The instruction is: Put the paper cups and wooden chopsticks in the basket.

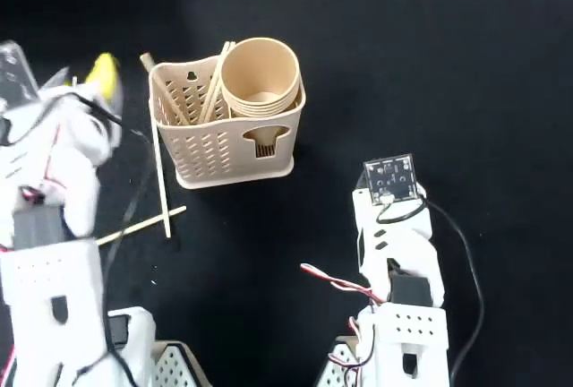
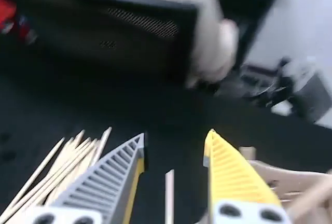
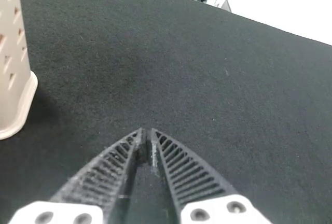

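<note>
Two loose wooden chopsticks [image 1: 162, 181] lie on the black desk [image 1: 448, 91] just beside the beige basket [image 1: 224, 150]. One runs along the basket's left wall, and the other [image 1: 148, 222] lies slanted across its near end. More chopsticks [image 1: 215, 82] stand tilted in the basket's left compartment, and a stack of paper cups [image 1: 260, 78] sits upright in the right one.

The left claw [image 2: 175, 137] is partly open and holds nothing, hanging left of the basket's far corner. In the left wrist view one chopstick [image 2: 169, 198] shows in the gap between the grey and yellow fingers, a bundle of chopsticks [image 2: 52, 177] lies beyond the grey finger, and the basket's rim sits past the yellow one.

The right claw [image 3: 146, 133] is closed tight on nothing, low over bare desk, well apart from the basket's corner.
</note>
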Available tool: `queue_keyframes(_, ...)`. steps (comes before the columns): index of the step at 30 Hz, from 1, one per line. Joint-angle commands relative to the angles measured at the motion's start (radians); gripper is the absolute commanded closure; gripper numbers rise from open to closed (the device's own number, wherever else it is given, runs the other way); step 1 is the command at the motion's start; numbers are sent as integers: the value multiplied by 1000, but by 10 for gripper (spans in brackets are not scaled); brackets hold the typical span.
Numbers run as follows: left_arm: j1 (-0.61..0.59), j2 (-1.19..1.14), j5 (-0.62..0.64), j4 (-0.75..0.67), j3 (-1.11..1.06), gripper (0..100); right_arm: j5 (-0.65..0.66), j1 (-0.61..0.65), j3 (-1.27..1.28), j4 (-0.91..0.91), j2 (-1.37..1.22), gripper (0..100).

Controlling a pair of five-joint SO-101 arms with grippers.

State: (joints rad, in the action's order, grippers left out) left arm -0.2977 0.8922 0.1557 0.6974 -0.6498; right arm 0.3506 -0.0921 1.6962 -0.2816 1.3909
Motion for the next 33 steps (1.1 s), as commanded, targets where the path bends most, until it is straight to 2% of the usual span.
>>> queue_keyframes(1, -68, -227, 15, 66, 147, 808, 8, 12, -1, -3, 8, 985)
queue_keyframes(8, -35, -715, 20, 126, 386, 808, 8, 12, -1, -3, 8, 985)
queue_keyframes(17, 54, -1203, 15, 298, 717, 808, 8, 12, -1, -3, 8, 985)
queue_keyframes(24, 84, -1455, 20, 394, 923, 808, 8, 12, -1, -3, 8, 985)
queue_keyframes(31, 81, -1602, 15, 509, 1096, 815, 8, 12, -1, -3, 8, 985)
queue_keyframes(33, 76, -1622, 14, 542, 1136, 855, 8, 12, -1, -3, 8, 985)
